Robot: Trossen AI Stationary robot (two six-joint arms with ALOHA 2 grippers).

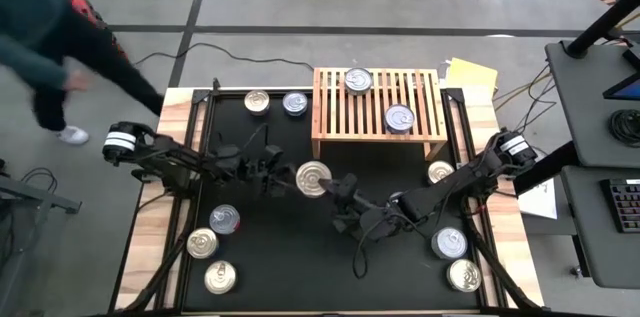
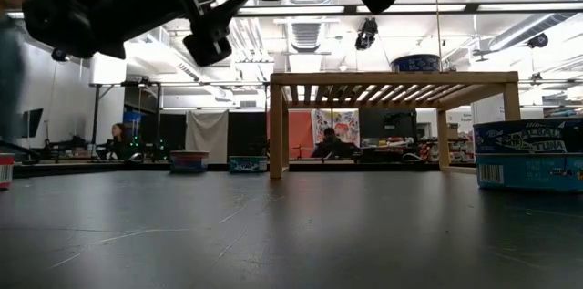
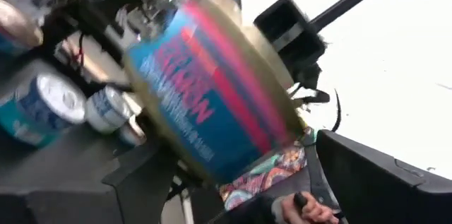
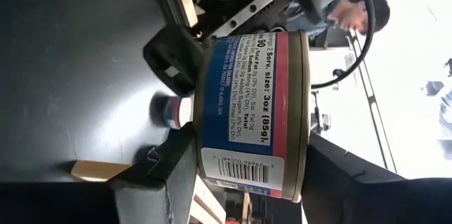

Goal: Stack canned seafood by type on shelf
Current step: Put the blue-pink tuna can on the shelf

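- Two grippers meet over the middle of the black mat [image 1: 270, 267], sharing one blue-and-red salmon can [image 1: 314, 178].
- Left gripper [image 1: 283, 179] is clamped on the can's left side; right gripper [image 1: 335, 189] is clamped on its right.
- Two silver-lidded cans [image 1: 359, 80] sit on the wooden shelf [image 1: 330, 117] at the far side.
- Other tins lie scattered on the mat, left and right.

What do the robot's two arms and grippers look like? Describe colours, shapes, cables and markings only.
Both the left arm and right arm are dark, slender and jointed, each with a white-banded base joint and thin black cables alongside. The right gripper has broad, flat black fingers.
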